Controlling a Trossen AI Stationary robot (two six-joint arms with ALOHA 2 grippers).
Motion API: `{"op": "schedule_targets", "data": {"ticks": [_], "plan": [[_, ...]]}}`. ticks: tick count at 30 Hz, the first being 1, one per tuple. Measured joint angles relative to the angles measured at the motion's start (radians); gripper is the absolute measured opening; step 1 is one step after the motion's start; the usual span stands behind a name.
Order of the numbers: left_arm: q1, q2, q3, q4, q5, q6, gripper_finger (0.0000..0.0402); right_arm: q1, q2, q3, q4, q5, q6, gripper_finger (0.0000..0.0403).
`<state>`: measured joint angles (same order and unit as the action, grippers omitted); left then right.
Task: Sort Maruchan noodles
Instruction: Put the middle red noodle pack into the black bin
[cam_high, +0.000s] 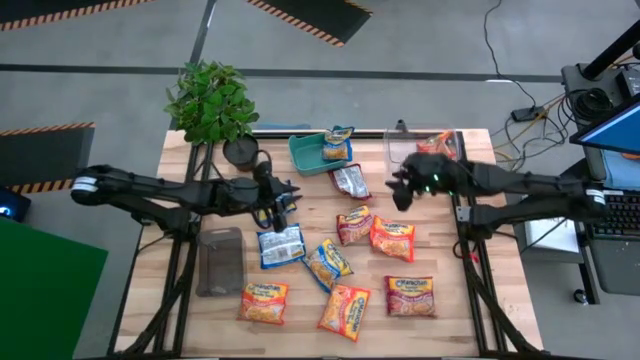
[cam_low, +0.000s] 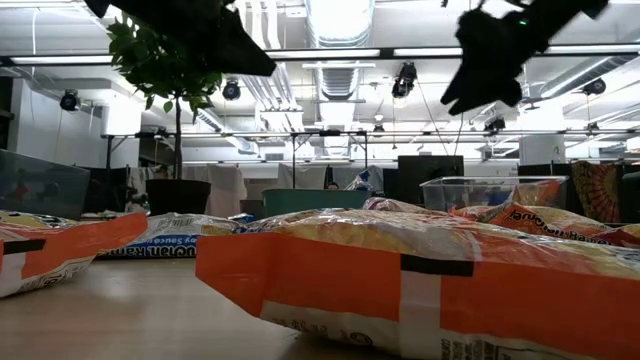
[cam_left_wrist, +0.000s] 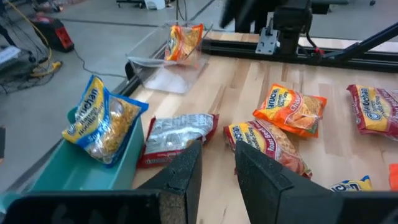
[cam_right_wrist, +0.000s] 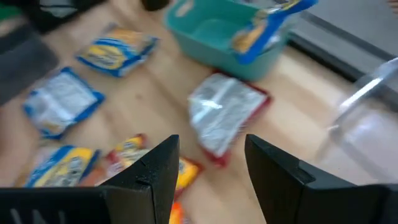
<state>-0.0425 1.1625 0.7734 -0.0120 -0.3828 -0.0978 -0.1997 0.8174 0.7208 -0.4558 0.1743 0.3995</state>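
Dark grey plastic forms the flat bin (cam_high: 220, 262) near the table's (cam_high: 440, 325) left edge; whether anything lies in it I cannot tell. Just right of it, the left gripper (cam_high: 279, 203) hangs over a blue-and-white packet (cam_high: 281, 245), its fingers (cam_left_wrist: 183, 174) a little apart and holding nothing. At the far edge a potted plant (cam_high: 212, 105) stands beside the teal tray (cam_high: 306, 153), which holds one blue-and-yellow packet (cam_high: 338, 144) leaning on its wall. A silver-faced packet (cam_high: 351, 181) lies just beside the tray. The other noodle packets (cam_high: 345, 309) are scattered across the middle and near edge. The right gripper (cam_high: 403, 190) hovers with fingers (cam_right_wrist: 158, 168) spread, empty, near the clear bin (cam_high: 400, 145) at the far right, which holds one orange packet (cam_high: 440, 143).
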Motion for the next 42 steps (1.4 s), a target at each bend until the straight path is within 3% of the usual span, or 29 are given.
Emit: {"op": "schedule_targets", "data": {"ticks": [9,21,33,37,42], "plan": [[0.0,0.127,0.0,0.041,0.01,-0.148,0.0079,0.118,-0.102,-0.269,0.286,0.0,0.073,0.0171],[-0.011,0.334,-0.001,0.317,0.149,-0.237,0.0079,0.132,-0.06,-0.303,0.376,0.001,0.049,0.0162],[-0.014,0.414,0.0,0.437,0.15,-0.223,0.0079,0.204,0.231,-0.329,0.705,-0.001,-0.21,0.0058],[-0.016,0.435,0.0,0.448,0.15,-0.222,0.0079,0.204,0.354,-0.371,0.963,-0.042,-0.275,0.0017],[-0.017,0.44,0.0,0.449,0.15,-0.226,0.0079,0.204,0.523,-0.406,1.242,-0.052,-0.316,0.0009]]}}
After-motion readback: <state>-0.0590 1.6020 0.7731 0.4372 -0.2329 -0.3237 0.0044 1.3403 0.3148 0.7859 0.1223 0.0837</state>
